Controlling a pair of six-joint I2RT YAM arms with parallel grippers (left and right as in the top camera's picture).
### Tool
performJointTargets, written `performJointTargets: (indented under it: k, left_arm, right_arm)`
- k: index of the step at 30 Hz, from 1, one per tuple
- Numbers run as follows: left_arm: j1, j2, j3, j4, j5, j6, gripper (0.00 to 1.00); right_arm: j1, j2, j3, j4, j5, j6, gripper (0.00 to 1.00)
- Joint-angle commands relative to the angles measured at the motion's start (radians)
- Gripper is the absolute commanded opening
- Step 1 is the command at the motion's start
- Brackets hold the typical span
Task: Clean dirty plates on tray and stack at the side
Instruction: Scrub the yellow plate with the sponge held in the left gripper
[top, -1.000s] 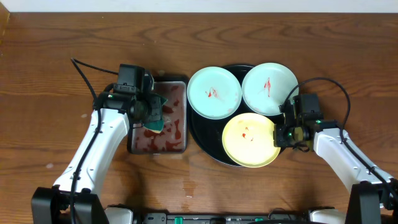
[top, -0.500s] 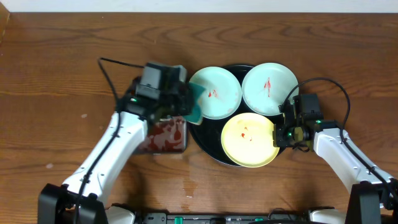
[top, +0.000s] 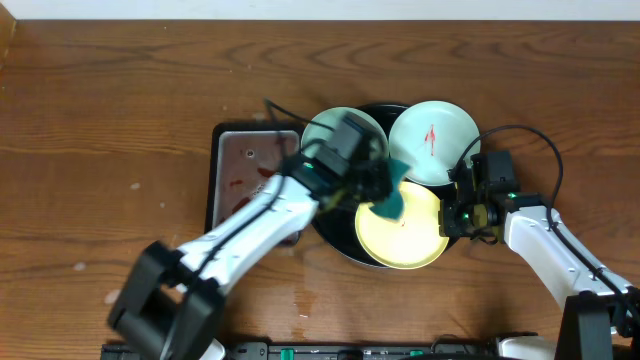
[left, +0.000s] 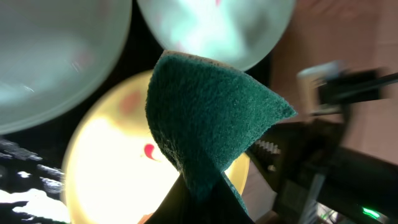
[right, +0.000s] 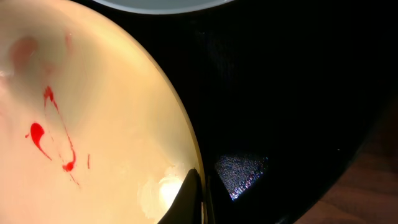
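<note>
While its jaws are clamping tightly on a folded dark green sponge, the left gripper is hanging over the yellow plate, at the edge nearest the two mint plates. Whether the sponge is touching the plate cannot be told. A small red sauce smear is sitting just beside the sponge's tip.

At the opposite edge, the right gripper is pinching the yellow plate's rim between narrow jaws, pinning it on the black tray. The two grippers are working near each other.

One mint plate is lying on the tray with a red streak. The other mint plate is lying partly under the left arm. A stained metal pan is resting just left of the tray. No plate is lying on the bare wooden table.

Likely risks:
- A hard wipe toward the right could be pushing the light plate out of that thin rim pinch, or tipping it.
- A wide stroke could be bumping the right gripper.
- The left arm could be nudging the mint plate beneath it.
- A loaded sponge could be spreading sauce rather than lifting it.
</note>
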Motion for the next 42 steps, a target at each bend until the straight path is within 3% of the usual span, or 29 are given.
performJointTargets:
  k: [1, 12, 19, 27, 32, 38, 42]
  left_arm:
    - [-0.05, 0.057, 0.016, 0.039, -0.064, -0.1, 0.07]
    - [-0.122, 0.184, 0.016, 0.097, -0.201, -0.083, 0.07]
    - [-0.121, 0.219, 0.016, -0.033, -0.328, -0.039, 0.07]
    - [-0.117, 0.15, 0.016, -0.113, -0.341, 0.154, 0.07]
    - [-0.119, 0.079, 0.017, -0.077, -0.306, 0.146, 0.07]
    - [-0.134, 0.097, 0.016, -0.016, -0.257, -0.027, 0.08]
    - [-0.171, 0.118, 0.016, 0.04, -0.254, -0.063, 0.07]
  right_arm:
    - [0.01, 0.007, -0.006, -0.008, 0.0, 0.008, 0.01]
    - [0.01, 0.007, -0.006, -0.014, 0.0, 0.008, 0.01]
    - [0.01, 0.007, -0.006, -0.015, 0.0, 0.008, 0.01]
    - [0.01, 0.007, -0.006, -0.016, 0.0, 0.008, 0.01]
    - [0.01, 0.007, -0.006, -0.016, 0.0, 0.008, 0.01]
    - [0.01, 0.007, -0.006, -0.016, 0.0, 0.008, 0.01]
    - [0.01, 0.007, -0.006, -0.016, 0.0, 0.008, 0.01]
